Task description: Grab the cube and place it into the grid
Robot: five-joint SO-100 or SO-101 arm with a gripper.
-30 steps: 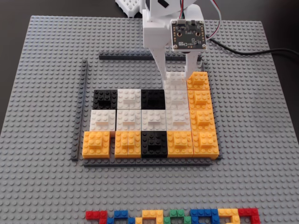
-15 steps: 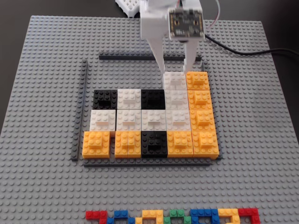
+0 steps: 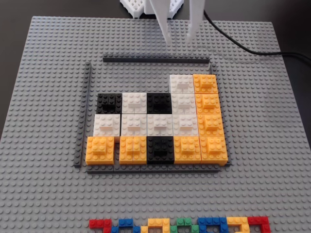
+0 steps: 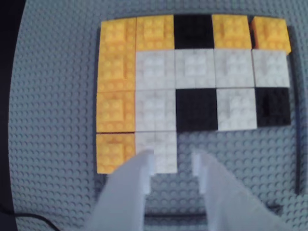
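The cube (image 3: 182,83) sits in the far row of the grid (image 3: 158,124), touching an orange block (image 3: 205,83) on its right and a white block on its near side in the fixed view. My pincer (image 3: 179,41) hangs above the baseplate (image 3: 43,97), beyond the far grey strip (image 3: 155,59), clear of the cube. Its fingers (image 4: 130,187) stand apart and hold nothing. A row of coloured bricks (image 3: 180,224) lies along the near edge.

Soft, even light fell on the fixed view, which was sharp, with only faint shadows beside the blocks. The wrist view was dimmer, bluish and blurred throughout; the jaws at its bottom edge were badly out of focus, and its left edge darkened.
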